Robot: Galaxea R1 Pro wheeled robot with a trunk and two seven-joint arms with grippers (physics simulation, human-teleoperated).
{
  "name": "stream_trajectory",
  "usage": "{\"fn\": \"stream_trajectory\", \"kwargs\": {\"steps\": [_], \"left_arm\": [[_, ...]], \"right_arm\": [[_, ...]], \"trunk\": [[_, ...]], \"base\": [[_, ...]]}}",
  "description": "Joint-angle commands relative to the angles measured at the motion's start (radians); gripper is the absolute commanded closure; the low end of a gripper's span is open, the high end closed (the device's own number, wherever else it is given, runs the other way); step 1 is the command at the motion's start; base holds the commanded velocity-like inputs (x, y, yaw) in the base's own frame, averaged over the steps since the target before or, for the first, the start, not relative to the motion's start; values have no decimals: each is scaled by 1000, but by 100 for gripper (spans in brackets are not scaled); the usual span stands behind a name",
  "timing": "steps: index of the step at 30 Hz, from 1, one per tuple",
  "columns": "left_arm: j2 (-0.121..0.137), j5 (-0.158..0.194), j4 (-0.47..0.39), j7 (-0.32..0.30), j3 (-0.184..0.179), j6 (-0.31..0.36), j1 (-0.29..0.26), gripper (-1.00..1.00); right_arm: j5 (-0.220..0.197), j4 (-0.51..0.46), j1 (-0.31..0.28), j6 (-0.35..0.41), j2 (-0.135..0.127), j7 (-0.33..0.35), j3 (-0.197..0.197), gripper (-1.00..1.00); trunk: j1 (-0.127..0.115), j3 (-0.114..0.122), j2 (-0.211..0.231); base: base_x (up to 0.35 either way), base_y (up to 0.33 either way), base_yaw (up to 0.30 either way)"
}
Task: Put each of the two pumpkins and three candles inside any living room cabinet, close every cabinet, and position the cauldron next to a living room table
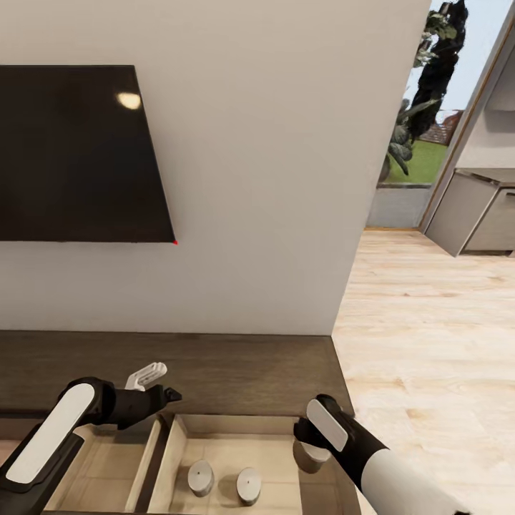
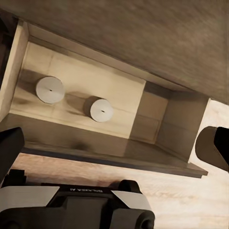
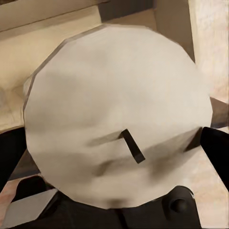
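Candle (image 3: 117, 119) number three sits clamped in the right gripper (image 1: 312, 449) over the right end of the open cabinet (image 1: 214, 372) drawer, so it should be lowered upright beside the two candles (image 1: 201, 478) inside, while the left gripper (image 1: 146, 375) hangs released.

A dark TV (image 1: 75, 154) hangs on the pale wall (image 1: 272, 179), and to the right a light wood floor (image 1: 422, 336) runs to a grey counter (image 1: 476, 214) and a window with greenery (image 1: 422, 100).
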Motion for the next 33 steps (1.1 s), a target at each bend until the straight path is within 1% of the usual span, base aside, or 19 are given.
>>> {"fn": "stream_trajectory", "kwargs": {"steps": [1, 4, 7, 9, 11, 14, 17, 22, 25, 31, 33], "left_arm": [[1, 11, -2, 10, -1, 0, -1, -100], [1, 14, -4, 9, -2, 0, -1, -100], [2, 18, -8, 8, -2, 0, 0, -100], [2, 27, -13, 7, -2, 0, 0, -100], [2, 44, -15, 5, -1, 0, 0, -100], [4, 85, -15, 5, 3, 1, 0, -100], [6, 114, -15, 4, 5, 2, 0, -100], [5, 153, -15, 3, 10, 1, 0, -100], [5, 168, -14, 3, 11, 1, 0, -100], [3, 175, -14, 1, 12, 2, 0, -100], [4, 198, -14, 1, 14, 2, 0, -100]], "right_arm": [[23, 4, -1, -11, 11, -8, 5, 100], [55, 10, -1, -33, 24, -7, 8, 100], [63, 10, -1, -39, 27, -5, 11, 100], [66, 10, -1, -41, 29, -4, 12, 100], [69, 10, -1, -42, 29, -3, 13, 100], [71, 9, -1, -43, 29, -2, 14, 100], [71, 9, -1, -43, 28, -1, 15, 100], [73, 8, -1, -43, 28, 0, 16, 100], [73, 8, -2, -43, 28, 2, 16, 100], [74, 8, -1, -52, 29, 9, 16, 100], [75, 8, -1, -68, 29, 9, 16, 100]], "trunk": [[4, -4, -8], [16, -14, -29], [27, -23, -50], [35, -29, -64], [42, -36, -78], [54, -45, -99], [65, -54, -120], [85, -70, -155], [96, -80, -176], [119, -98, -218], [127, -105, -232]], "base": [[0, 0, 0], [0, 0, 0], [0, 0, 0], [0, 0, 0], [0, 0, 0], [0, 0, 0], [0, 0, 0], [0, 0, 0], [0, 0, 0], [0, 0, 0], [0, 0, 0]]}}
